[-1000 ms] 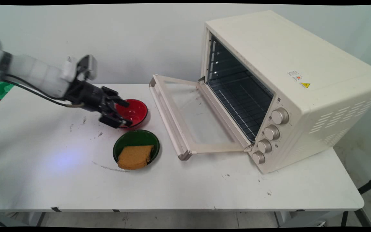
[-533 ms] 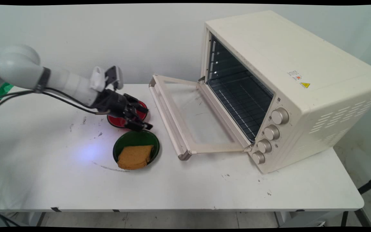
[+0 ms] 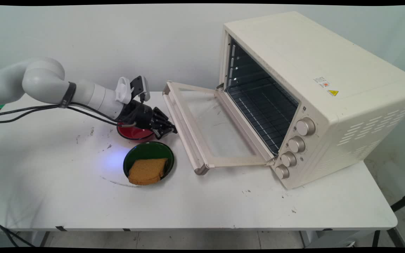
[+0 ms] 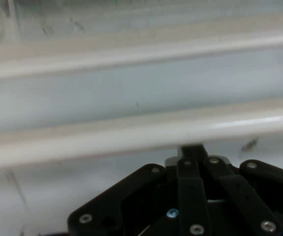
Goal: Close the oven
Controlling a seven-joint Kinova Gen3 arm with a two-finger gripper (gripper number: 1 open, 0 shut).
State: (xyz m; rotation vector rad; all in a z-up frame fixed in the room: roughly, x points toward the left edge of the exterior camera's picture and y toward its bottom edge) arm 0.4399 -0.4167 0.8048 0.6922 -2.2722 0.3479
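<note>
My black gripper [image 3: 173,130] is shut with nothing between its fingers, low over the table beside the handle bar [image 3: 185,135] of the open oven door [image 3: 220,133]. In the hand view the closed gripper [image 4: 192,149] points straight at the cream handle bar [image 4: 131,139], almost touching it. The arm's wrist hides most of a red bowl [image 3: 132,134] just behind it. A green plate [image 3: 150,150] with a slice of brown bread [image 3: 147,170] lies just in front of the gripper.
The cream toaster oven [image 3: 315,88] stands on the right half of the table, its glass door folded down flat toward the left and its dark wire rack [image 3: 262,109] showing. Several knobs [image 3: 295,144] line its front right. Black cables hang from the arm at the left.
The arm has swept right, from over the red bowl to the door handle. Its fingers, open a second ago, have closed.
</note>
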